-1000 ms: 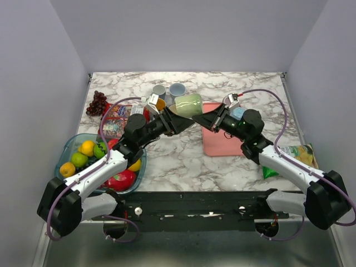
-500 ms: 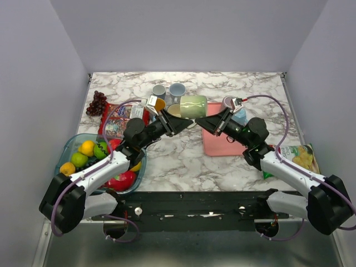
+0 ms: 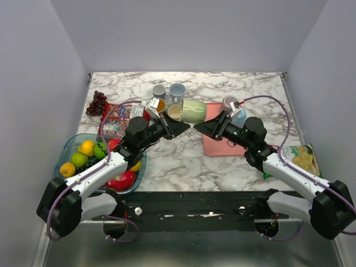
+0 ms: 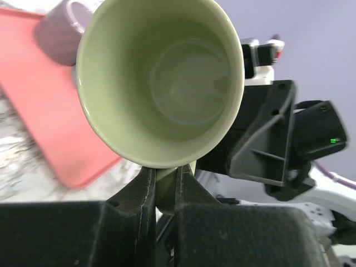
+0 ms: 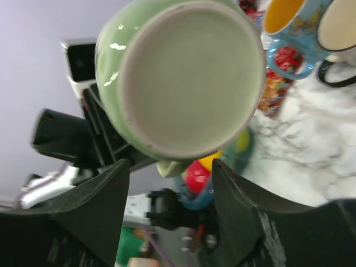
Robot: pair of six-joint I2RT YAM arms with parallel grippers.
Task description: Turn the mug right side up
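Your mug (image 3: 192,110) hangs in the air on its side, above the marble between the cluster of cups (image 3: 177,89) and the pink tray (image 3: 214,146). Its mouth faces the left arm and its base faces the right.

Your left gripper (image 4: 166,183) is clamped on the handle (image 4: 167,192), which sits pinched between the two fingers below the rim. Your right gripper (image 3: 199,125) stands with its jaws spread wide, one on either side of the handle's end, below the mug's base. From its wrist view they look clear of the glaze, though the edges are too blurred to be certain.

Treat the mug as glazed ceramic: rigid, fairly heavy for a pinch hold, slick, and likely to chip or break if it drops onto the stone. A grip on the handle alone lets the body swing about that narrow point, so roll slowly. If you want a second hold, close the right fingers across the body near the base, where the wall is straight, not on the curved lip.
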